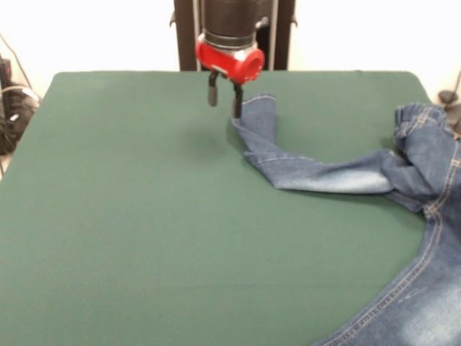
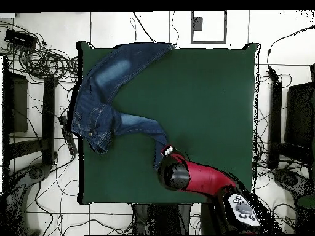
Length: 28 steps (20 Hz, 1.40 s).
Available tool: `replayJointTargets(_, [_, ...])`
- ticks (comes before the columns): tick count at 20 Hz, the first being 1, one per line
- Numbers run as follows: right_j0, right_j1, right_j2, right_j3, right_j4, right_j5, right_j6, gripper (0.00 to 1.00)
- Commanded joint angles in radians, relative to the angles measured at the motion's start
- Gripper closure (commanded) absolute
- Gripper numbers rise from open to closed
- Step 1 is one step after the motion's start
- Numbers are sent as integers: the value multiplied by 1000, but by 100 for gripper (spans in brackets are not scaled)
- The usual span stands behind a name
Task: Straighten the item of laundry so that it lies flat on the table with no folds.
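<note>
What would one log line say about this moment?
gripper: open, at hem of one jeans leg | jeans: crumpled, waist hanging over table edge | task: unfinished

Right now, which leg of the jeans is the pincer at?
The thin, twisted leg running across the table; its cuff lies at the pincer. The other leg lies broad along the table's edge.

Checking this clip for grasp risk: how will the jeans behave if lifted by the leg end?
The jeans look floppy: the leg bends and creases on the table, so it would likely drape and trail. Thick denim probably drags heavily on the felt-like cloth. The open pincer stands at the cuff; a thin pinch might slip.
</note>
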Motion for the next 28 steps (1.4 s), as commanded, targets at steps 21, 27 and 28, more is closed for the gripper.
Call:
replayJointTargets(21, [9,211,99,-20,44,-178,134,0])
replayJointTargets(27, [11,231,93,-35,39,-212,123,0])
replayJointTargets(28, [11,233,93,-34,36,-222,124,0])
